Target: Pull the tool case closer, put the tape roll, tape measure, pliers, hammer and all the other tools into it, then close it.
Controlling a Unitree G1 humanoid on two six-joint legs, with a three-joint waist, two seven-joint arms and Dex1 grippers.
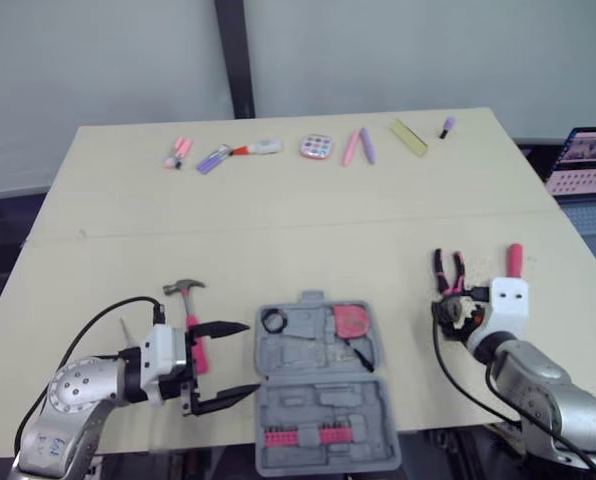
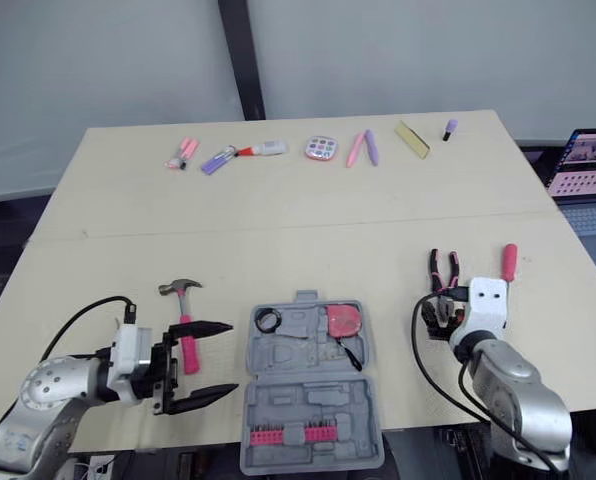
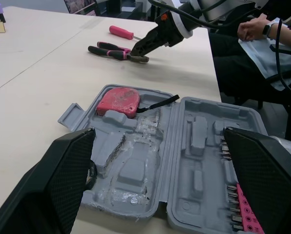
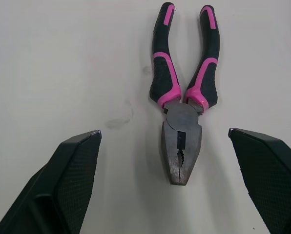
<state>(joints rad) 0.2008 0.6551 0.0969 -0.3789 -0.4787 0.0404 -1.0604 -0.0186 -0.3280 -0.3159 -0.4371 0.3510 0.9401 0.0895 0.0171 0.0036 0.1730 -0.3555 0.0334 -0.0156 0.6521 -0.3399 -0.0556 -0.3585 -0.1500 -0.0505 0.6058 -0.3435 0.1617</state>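
The grey tool case (image 1: 318, 400) lies open at the table's near edge. In its tray sit a red tape measure (image 1: 351, 321) and a black tape roll (image 1: 274, 320), and pink bits (image 1: 296, 435) line the lid. My left gripper (image 1: 240, 360) is open just left of the case, holding nothing, and the pink-handled hammer (image 1: 191, 325) lies beside it. My right gripper (image 4: 164, 131) hangs open right over the head of the pink-and-black pliers (image 4: 182, 122), its fingers apart on either side. A pink screwdriver (image 1: 515, 260) lies right of the pliers.
Pens, markers and small items (image 1: 278, 150) are lined up along the table's far edge. A laptop (image 1: 588, 160) stands off the table to the right. A person's arm (image 3: 253, 29) rests beyond the table's right side.
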